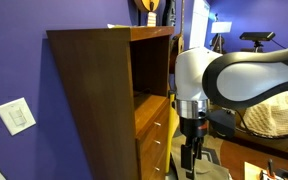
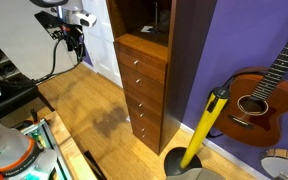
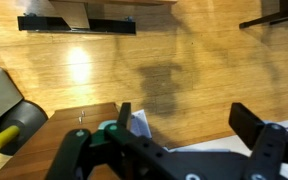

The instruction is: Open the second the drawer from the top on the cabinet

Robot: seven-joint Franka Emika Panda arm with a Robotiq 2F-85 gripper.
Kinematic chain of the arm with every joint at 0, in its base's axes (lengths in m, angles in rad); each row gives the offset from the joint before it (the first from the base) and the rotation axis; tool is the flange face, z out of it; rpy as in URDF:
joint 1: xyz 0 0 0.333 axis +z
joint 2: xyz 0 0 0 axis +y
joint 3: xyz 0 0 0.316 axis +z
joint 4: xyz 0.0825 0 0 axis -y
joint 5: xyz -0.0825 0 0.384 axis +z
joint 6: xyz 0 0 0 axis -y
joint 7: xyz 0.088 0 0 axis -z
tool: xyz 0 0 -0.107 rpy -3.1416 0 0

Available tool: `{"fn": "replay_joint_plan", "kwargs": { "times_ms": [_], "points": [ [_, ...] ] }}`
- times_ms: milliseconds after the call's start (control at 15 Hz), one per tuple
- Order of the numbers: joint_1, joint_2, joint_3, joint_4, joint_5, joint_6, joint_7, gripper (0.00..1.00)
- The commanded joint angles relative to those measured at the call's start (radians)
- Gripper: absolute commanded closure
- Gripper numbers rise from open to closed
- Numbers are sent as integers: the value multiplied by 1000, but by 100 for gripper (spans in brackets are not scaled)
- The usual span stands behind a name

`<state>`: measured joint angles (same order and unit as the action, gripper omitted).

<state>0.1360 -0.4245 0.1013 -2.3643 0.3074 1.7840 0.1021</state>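
The cabinet (image 1: 94,95) (image 2: 184,60) is tall and reddish-brown, with an open shelf over a stack of drawers with small knobs. The drawer (image 2: 142,80), second from the top, is shut flush like the others in the stack. My gripper (image 2: 76,42) (image 1: 191,150) hangs open over the wooden floor, well away from the cabinet front and touching nothing. In the wrist view the gripper (image 3: 187,125) shows two black fingers (image 3: 249,125) spread wide with mostly floor between them; the cabinet is partly in that view.
A guitar (image 2: 254,95) hangs on the purple wall beside the cabinet, with a yellow pole (image 2: 206,125) in front of it. A cluttered bench (image 2: 24,140) lies near the arm's base. A light switch (image 1: 17,116) is on the wall.
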Motion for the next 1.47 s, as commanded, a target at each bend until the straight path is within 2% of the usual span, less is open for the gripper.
{"fn": "replay_joint_plan", "kwargs": {
  "times_ms": [0, 133, 267, 600, 800, 933, 1133, 1200, 1400],
  "points": [
    [-7, -1, 6, 2, 2, -3, -2, 0],
    [-7, -1, 6, 2, 2, -3, -2, 0],
    [-36, 16, 55, 2, -140, -6, 93, 0],
    [-93, 57, 66, -50, -413, 28, 165, 0],
    [-124, 69, 52, -107, -573, 121, 203, 0],
    [-139, 75, 27, -157, -611, 240, 207, 0],
    [-152, 93, -19, -231, -566, 467, 180, 0],
    [-148, 90, 4, -181, -575, 366, 183, 0],
    [-151, 96, 0, -188, -575, 387, 183, 0]
  ]
}}
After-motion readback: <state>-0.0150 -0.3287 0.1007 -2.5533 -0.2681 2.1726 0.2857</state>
